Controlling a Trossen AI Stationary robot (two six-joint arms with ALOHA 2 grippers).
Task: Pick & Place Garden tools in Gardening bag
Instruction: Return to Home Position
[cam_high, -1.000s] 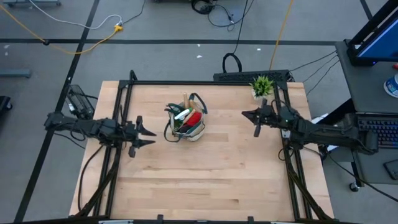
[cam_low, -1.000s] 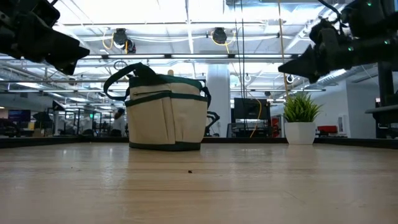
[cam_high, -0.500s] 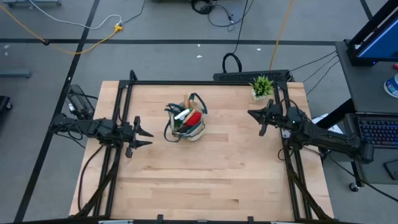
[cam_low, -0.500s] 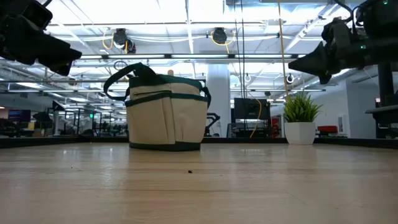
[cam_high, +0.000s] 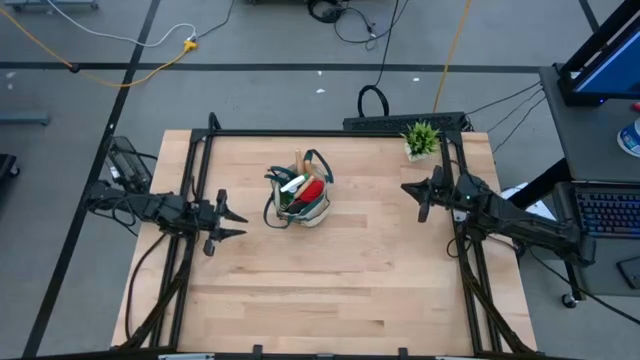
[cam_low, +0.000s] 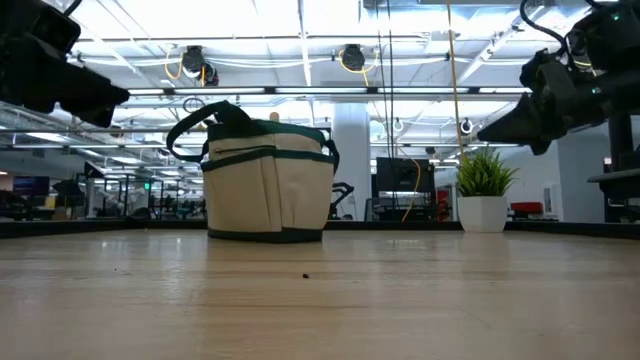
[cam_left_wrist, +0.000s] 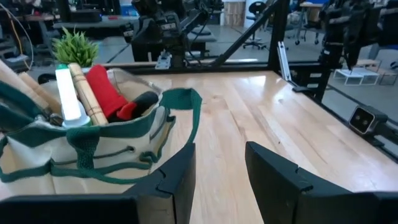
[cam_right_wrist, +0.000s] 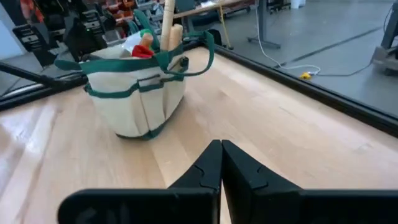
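On my remote feed, the left gripper (cam_high: 238, 222) hangs clear of the wooden table (cam_high: 330, 290) just left of the gardening bag (cam_low: 268, 185). It is apart from the bag and aimed at it, and its two fingers are spread with a plain gap and nothing between them. The gardening bag stands upright on the table between the two arms, beige canvas with dark green trim, its loop handles arching over the top. Packed inside it, seen from the left wrist camera, are a red glove (cam_left_wrist: 104, 90) and the wooden handles (cam_right_wrist: 168, 25) of garden tools, which stick up past the bag's rim. A pale item with a green cap lies in the bag beside them, but I cannot tell what it is. To the right of the bag, and farther from it than the left arm, the right gripper (cam_right_wrist: 221, 154) hangs off the table and points back toward the bag. Its fingers are pressed together and it carries nothing. Right of the bag again and farther back, past that gripper, a small potted plant (cam_high: 420, 138) stands at the table's edge.
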